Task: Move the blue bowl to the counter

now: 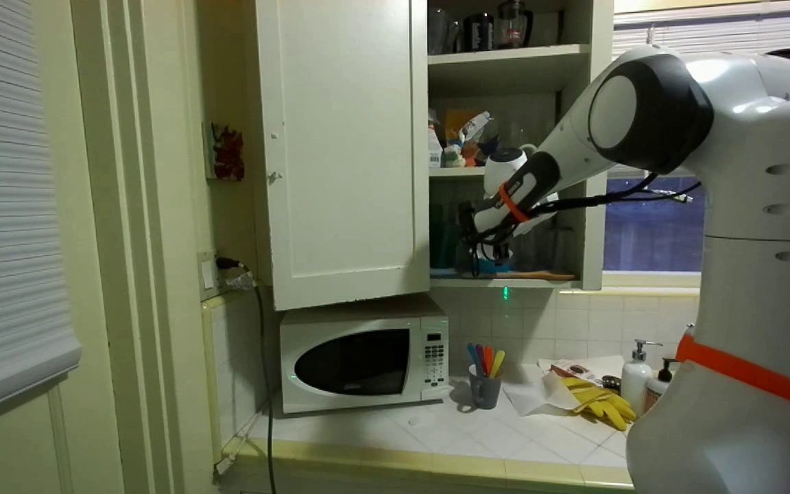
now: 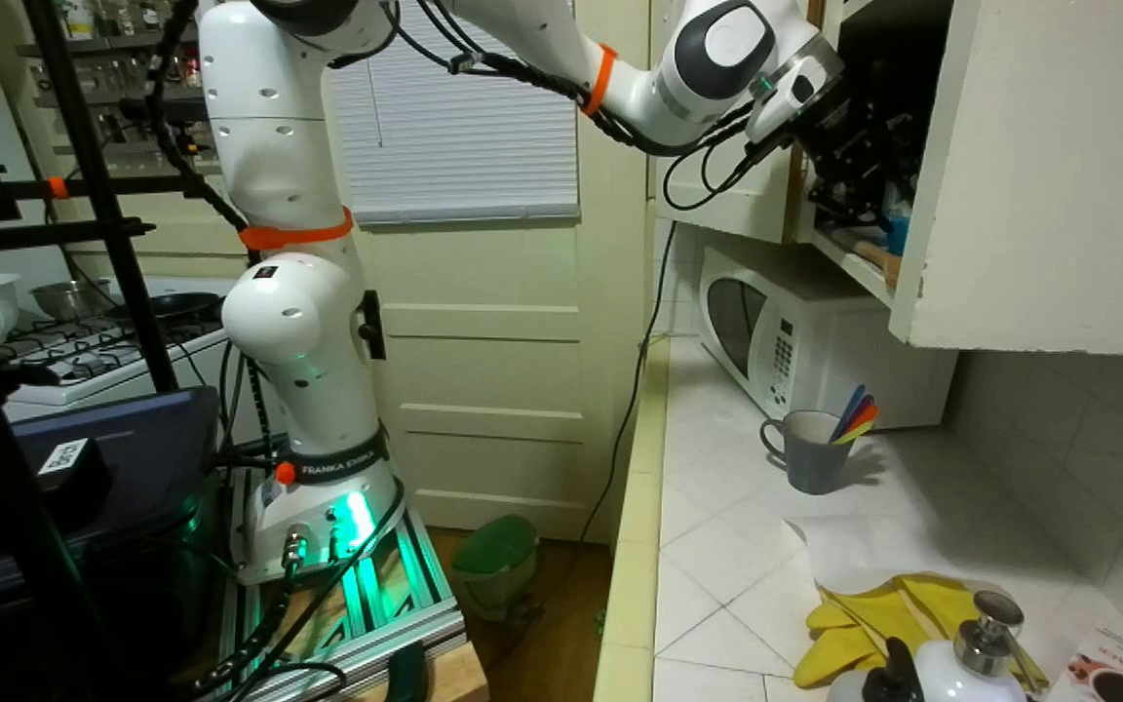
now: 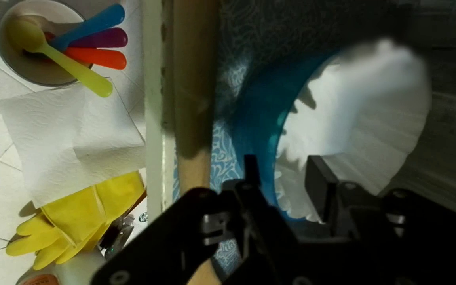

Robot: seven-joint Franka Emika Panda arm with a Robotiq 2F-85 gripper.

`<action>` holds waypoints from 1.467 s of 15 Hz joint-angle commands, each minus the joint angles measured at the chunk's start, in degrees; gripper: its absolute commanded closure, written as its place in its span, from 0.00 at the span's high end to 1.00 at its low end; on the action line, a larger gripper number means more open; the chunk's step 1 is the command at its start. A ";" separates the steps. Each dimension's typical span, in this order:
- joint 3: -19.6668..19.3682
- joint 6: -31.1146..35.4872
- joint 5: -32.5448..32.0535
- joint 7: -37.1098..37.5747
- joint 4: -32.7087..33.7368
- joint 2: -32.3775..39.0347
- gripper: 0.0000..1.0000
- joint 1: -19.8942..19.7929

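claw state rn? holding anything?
Claw: open, its two sides apart across the rim of the blue bowl in the wrist view; gap visible, so not gripping it.

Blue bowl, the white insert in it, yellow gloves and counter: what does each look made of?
Blue bowl: probably smooth plastic, going by the even colour and thin rim; glazed ceramic isn't ruled out.
White insert: likely matte paper, with thin, pleated edges.
Yellow gloves: likely rubber or latex; smooth, with soft folds.
Counter: apparently ceramic tile, its smooth pale squares showing joint lines.
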 commanded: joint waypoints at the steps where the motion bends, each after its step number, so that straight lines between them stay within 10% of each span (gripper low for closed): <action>1: 0.37 0.79 -1.34 1.95 0.39 0.24 0.05 0.18; 11: 0.63 1.05 -0.16 0.28 -3.55 -5.32 0.01 -0.01; 18: -3.23 -7.65 22.82 -28.81 -15.48 -21.47 0.01 8.21; 22: -2.63 -20.70 22.01 -33.53 -19.88 -31.95 0.01 3.20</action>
